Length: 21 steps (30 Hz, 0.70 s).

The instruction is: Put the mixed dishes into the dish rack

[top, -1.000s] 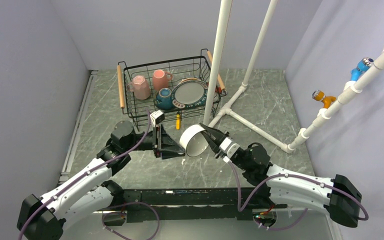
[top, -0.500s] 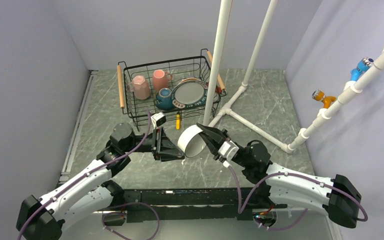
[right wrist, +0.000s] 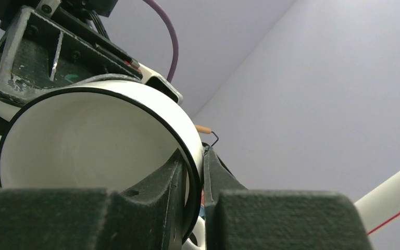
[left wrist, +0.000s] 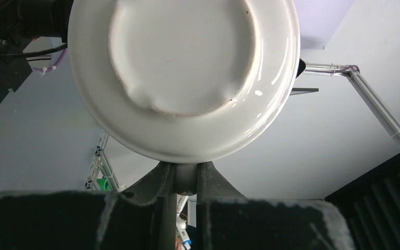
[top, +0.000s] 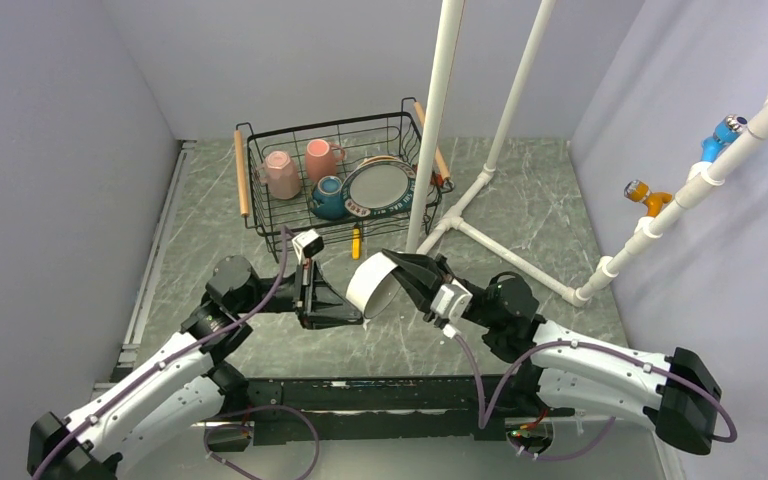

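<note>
**A:** Mid-handover here? Seeing the white cup (top: 372, 285) pinched by its wall in the right tool (top: 398, 268), up off the bench (top: 540, 200) and well short of the dish rack (top: 242, 175) at 12 o'clock.

**B:** Yep. Got the left tool (top: 345, 312) drawn narrow at the cup's base edge, around 8 o'clock of it. Can't tell from the wrist view whether it's biting or just touching, tbh.

**A:** Tips?

**B:** Finish closing the left before loosening the right. Then carry it over and aim for the gap at 6 o'clock of the pink mugs (top: 280, 172).

**A:** Changed from a second back?

**B:** Had the left tool wider and standing off the cup. Since slid in against it.
</note>
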{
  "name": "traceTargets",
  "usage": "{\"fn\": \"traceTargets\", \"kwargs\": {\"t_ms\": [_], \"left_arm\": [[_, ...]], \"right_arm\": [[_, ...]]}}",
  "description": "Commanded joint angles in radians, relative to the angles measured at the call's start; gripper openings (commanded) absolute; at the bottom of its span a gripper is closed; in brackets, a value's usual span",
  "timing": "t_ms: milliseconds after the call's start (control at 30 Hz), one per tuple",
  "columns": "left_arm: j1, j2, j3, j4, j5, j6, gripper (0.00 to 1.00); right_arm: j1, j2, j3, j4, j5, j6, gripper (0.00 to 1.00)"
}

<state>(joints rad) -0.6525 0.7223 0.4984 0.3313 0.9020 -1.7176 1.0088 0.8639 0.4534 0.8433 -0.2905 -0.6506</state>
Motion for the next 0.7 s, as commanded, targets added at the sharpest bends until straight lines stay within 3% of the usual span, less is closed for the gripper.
{"fn": "traceTargets", "kwargs": {"t_ms": [0, 133, 200, 300, 400, 500, 633, 667], "left_arm": [[0.005, -0.056, 0.069, -0.084, -0.116, 0.096, 0.0], [0.005, -0.053, 0.111, -0.131, -0.117, 0.125, 0.0], [0.005, -0.052, 0.126, -0.147, -0.123, 0.137, 0.0], [0.005, -0.052, 0.149, -0.19, -0.133, 0.177, 0.0], [0.004, -0.067, 0.151, -0.22, -0.16, 0.191, 0.0], [0.005, -0.068, 0.177, -0.276, -0.176, 0.239, 0.0], [0.007, -0.057, 0.233, -0.376, -0.201, 0.308, 0.0], [0.008, -0.051, 0.25, -0.405, -0.205, 0.328, 0.0]], "right_arm": [[0.022, 0.012, 0.007, 0.042, -0.067, 0.062, 0.0], [0.023, 0.036, 0.022, 0.028, -0.034, 0.07, 0.01], [0.021, 0.047, 0.031, 0.024, -0.018, 0.07, 0.12], [0.022, 0.064, 0.027, 0.049, 0.022, 0.071, 0.18], [0.022, 0.072, 0.014, 0.062, 0.054, 0.066, 0.4], [0.023, 0.072, 0.009, 0.035, 0.094, 0.073, 0.69], [0.022, 0.061, -0.039, 0.08, 0.144, 0.088, 0.98], [0.022, 0.052, -0.044, 0.073, 0.151, 0.09, 0.99]]}}
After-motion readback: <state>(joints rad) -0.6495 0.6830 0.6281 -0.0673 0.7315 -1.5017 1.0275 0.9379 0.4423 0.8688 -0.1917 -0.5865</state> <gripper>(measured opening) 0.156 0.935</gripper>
